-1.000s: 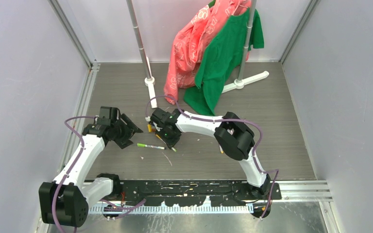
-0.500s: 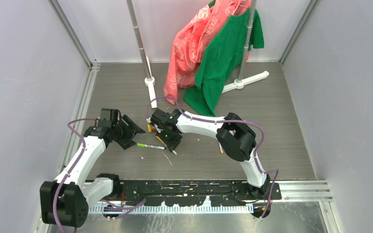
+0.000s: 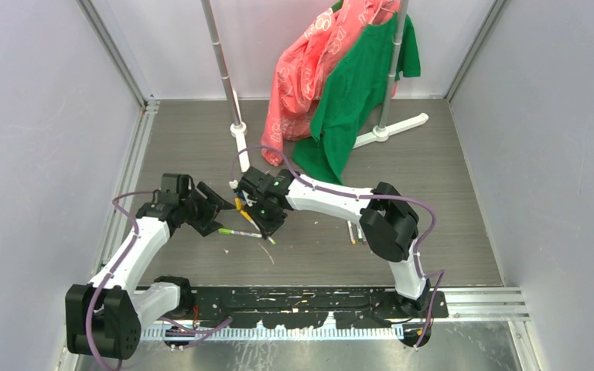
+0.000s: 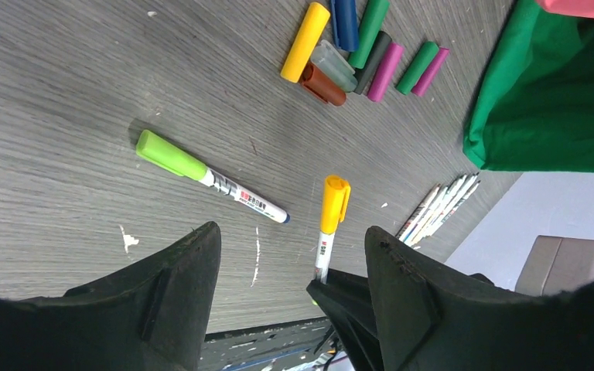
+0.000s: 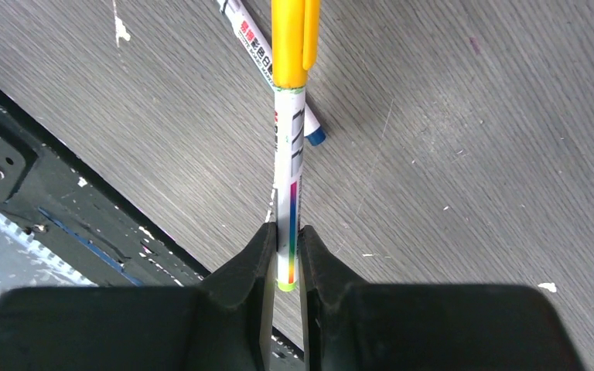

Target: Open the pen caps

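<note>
My right gripper is shut on the white barrel of a pen with a yellow cap, held just above the floor. In the top view the right gripper is mid-floor and my left gripper is just to its left. The left gripper is open, its jaws just short of the held pen's yellow cap, not touching. A green-capped pen lies on the floor. Several loose caps lie in a pile.
A bundle of uncapped white pens lies to the right. A garment rack with grey poles, white feet, a pink garment and a green shirt stands at the back. A black rail runs along the near edge.
My left gripper has moved right, up to the yellow-capped pen. My right gripper has shifted slightly with the pen, and its elbow has swung right, uncovering more of the bundle of pens.
</note>
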Robot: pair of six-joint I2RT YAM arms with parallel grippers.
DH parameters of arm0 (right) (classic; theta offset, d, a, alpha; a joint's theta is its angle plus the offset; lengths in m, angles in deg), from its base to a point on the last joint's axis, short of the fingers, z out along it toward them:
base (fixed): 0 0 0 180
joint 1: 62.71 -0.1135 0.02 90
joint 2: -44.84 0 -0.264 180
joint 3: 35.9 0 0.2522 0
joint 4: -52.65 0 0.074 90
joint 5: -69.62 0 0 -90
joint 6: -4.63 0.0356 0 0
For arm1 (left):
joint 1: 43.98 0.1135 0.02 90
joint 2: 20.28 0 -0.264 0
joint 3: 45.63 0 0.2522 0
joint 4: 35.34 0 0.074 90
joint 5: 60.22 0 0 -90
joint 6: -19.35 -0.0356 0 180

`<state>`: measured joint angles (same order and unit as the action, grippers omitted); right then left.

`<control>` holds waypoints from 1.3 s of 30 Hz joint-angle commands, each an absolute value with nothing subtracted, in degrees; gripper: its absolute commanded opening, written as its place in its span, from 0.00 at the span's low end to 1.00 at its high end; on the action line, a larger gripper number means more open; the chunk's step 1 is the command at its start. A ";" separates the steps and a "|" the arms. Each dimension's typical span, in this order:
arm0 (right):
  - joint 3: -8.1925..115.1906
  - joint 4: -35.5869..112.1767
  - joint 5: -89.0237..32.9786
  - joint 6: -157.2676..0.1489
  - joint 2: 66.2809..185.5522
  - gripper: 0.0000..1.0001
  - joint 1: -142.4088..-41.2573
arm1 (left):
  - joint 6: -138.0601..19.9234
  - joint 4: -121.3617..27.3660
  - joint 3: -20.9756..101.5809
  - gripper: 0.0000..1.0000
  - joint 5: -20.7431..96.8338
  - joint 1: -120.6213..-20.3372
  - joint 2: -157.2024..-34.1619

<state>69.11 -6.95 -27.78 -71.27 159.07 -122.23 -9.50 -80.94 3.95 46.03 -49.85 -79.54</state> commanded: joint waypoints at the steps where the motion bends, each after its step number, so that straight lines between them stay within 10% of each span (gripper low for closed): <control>1: 72.80 -7.10 -30.27 -70.01 155.98 0.01 -122.56 | -8.30 -76.79 4.09 0.68 48.32 -49.43 -80.17; 39: 84.67 -11.82 -36.99 -70.39 163.03 0.01 -123.94 | -7.16 -73.34 5.18 0.41 50.47 -49.44 -82.81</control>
